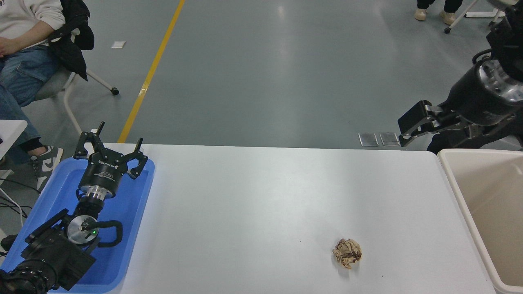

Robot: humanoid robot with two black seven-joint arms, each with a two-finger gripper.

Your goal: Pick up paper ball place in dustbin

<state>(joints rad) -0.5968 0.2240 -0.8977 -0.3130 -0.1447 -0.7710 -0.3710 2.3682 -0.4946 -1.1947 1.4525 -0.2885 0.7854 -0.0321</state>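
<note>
The paper ball (347, 253), a crumpled tan-brown wad, lies on the white table (261, 196) at the front right. The beige dustbin (457, 192) stands at the table's right edge and shows nothing inside in the part I see. My right gripper (410, 128) is open and empty. It hangs in the air beyond the table's far right corner, just left of the bin's far end and well behind the ball. My left gripper (110, 149) is open and parked over the blue tray (135, 212) at the lower left.
A person sits on a chair (24, 53) at the far left beyond the table. Another person's feet (433, 14) and a wheeled chair base show at the top right. A yellow line (151, 73) runs along the grey floor.
</note>
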